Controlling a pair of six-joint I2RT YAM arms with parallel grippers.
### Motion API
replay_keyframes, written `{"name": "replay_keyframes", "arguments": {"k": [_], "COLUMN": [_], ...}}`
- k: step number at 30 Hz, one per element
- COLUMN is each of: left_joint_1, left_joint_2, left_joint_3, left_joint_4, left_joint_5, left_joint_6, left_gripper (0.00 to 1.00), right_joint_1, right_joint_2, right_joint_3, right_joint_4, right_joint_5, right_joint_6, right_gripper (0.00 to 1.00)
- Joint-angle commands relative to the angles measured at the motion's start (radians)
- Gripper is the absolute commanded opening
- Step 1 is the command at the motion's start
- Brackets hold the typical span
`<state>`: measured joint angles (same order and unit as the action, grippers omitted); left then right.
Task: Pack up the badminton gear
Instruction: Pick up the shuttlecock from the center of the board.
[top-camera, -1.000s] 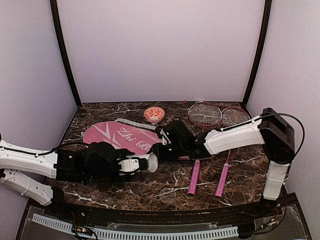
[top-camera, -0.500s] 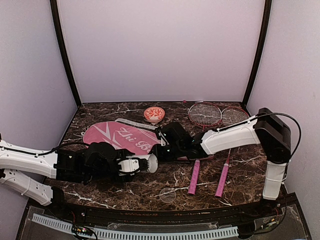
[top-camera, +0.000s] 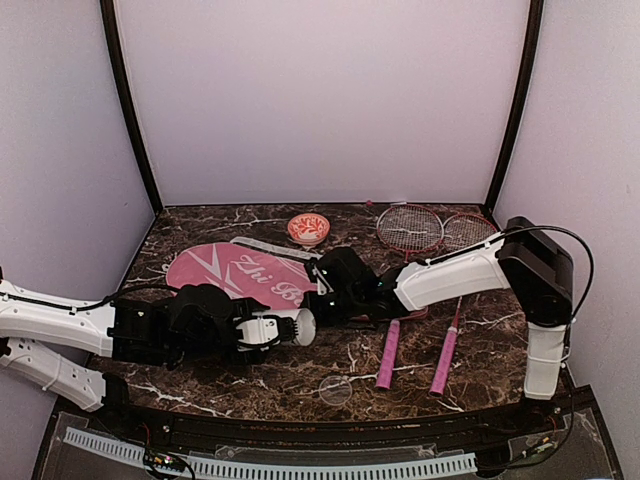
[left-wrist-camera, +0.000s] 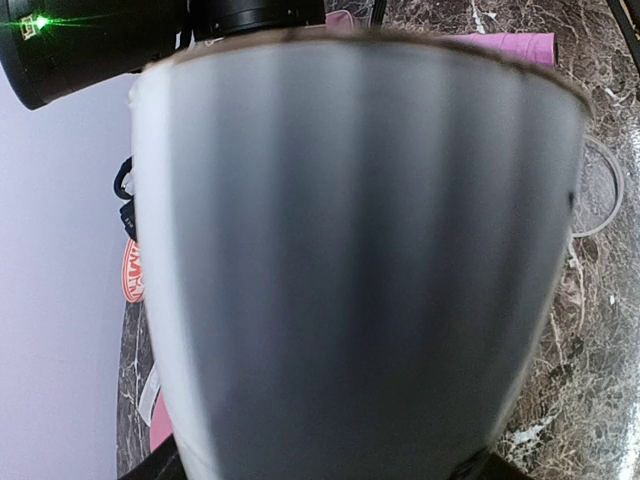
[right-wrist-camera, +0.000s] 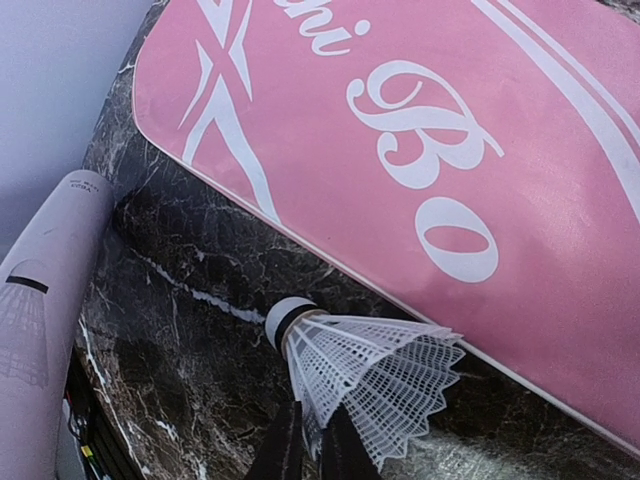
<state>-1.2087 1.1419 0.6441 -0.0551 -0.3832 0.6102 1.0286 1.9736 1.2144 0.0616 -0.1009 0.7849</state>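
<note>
My left gripper (top-camera: 255, 328) is shut on the long white tube (top-camera: 292, 326), which lies level with its open end to the right. That tube (left-wrist-camera: 360, 260) fills the left wrist view and hides the fingers. My right gripper (right-wrist-camera: 315, 448) pinches the mesh skirt of a white shuttlecock (right-wrist-camera: 370, 375) just above the marble, beside the pink "Zhi Bo" cover (right-wrist-camera: 420, 150). The tube (right-wrist-camera: 45, 300) shows at that view's left edge. From above, the right gripper (top-camera: 320, 296) sits just right of the tube's mouth, at the edge of the cover (top-camera: 235, 270). Two red-framed rackets (top-camera: 410, 228) (top-camera: 470, 232) lie at the right.
A small red-and-white bowl (top-camera: 307, 229) stands at the back behind the cover. A clear round lid (top-camera: 335, 390) lies near the front edge. The rackets' pink handles (top-camera: 388, 355) (top-camera: 444, 362) point toward the front. Walls close the table on three sides.
My right arm has slid a little to the left, toward the tube's mouth. The left arm and the tube have stayed still.
</note>
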Motion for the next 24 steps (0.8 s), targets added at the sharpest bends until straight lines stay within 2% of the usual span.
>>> {"name": "replay_keyframes", "arguments": {"k": [1, 2, 9, 18, 24], "left_joint_1": [0.003, 0.003, 0.003, 0.003, 0.003], "left_joint_2": [-0.031, -0.031, -0.028, -0.016, -0.008], "left_joint_3": [0.001, 0.0, 0.0, 0.003, 0.005], "left_joint_4": [0.006, 0.006, 0.003, 0.0, 0.001], "left_joint_5": [-0.006, -0.006, -0.014, -0.01, 0.015], "left_joint_6": [0.002, 0.002, 0.002, -0.002, -0.003], "left_gripper": [0.68, 0.68, 0.68, 0.68, 0.68], "right_joint_1": [0.008, 0.008, 0.009, 0.008, 0.008], "right_joint_2": [-0.002, -0.008, -0.125, -0.365, -0.543], "right_joint_3": [0.004, -0.002, -0.069, -0.285, -0.419], "right_joint_4": [0.058, 0.064, 0.048, 0.02, -0.019], "right_joint_5": [-0.01, -0.007, 0.072, 0.262, 0.334], "right_joint_6": [0.0, 0.0, -0.028, -0.004, 0.015], "right_gripper": [0.03, 0.0, 0.0, 0.0, 0.0]}}
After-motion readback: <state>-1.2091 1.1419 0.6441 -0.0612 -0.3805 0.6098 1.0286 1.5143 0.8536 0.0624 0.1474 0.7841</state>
